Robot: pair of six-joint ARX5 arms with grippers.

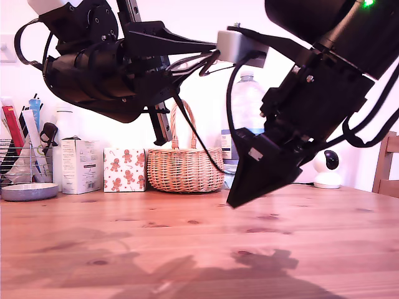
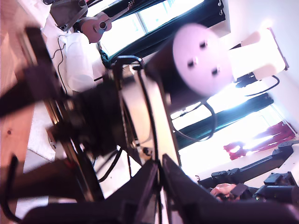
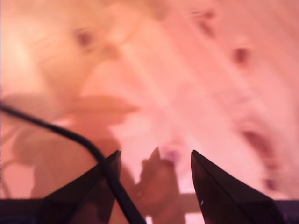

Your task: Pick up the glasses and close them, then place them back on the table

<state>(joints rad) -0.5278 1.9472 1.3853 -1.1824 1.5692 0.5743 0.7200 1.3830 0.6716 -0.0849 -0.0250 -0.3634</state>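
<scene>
The glasses (image 1: 198, 62) show as thin black wire high above the table (image 1: 187, 249), just under the tips of my first gripper (image 1: 215, 45). In the first wrist view, my first gripper (image 2: 160, 182) looks shut on a slim black wire of the glasses (image 2: 140, 93), which runs away from the jaws. My second gripper (image 1: 235, 200) points down at the exterior view's right and hangs just above the wood. Its fingers (image 3: 100, 186) stand apart over the bare table (image 3: 187, 70) with nothing between them; a black cable (image 3: 70, 135) crosses one finger.
Along the far edge stand a wicker basket (image 1: 184, 165), a gingerbread-print box (image 1: 124, 169), a white carton (image 1: 81, 165), a water bottle (image 1: 246, 99), a pen rack (image 1: 22, 156) and a round white device (image 1: 327, 168). A wooden chair (image 1: 386, 162) is at the exterior view's right.
</scene>
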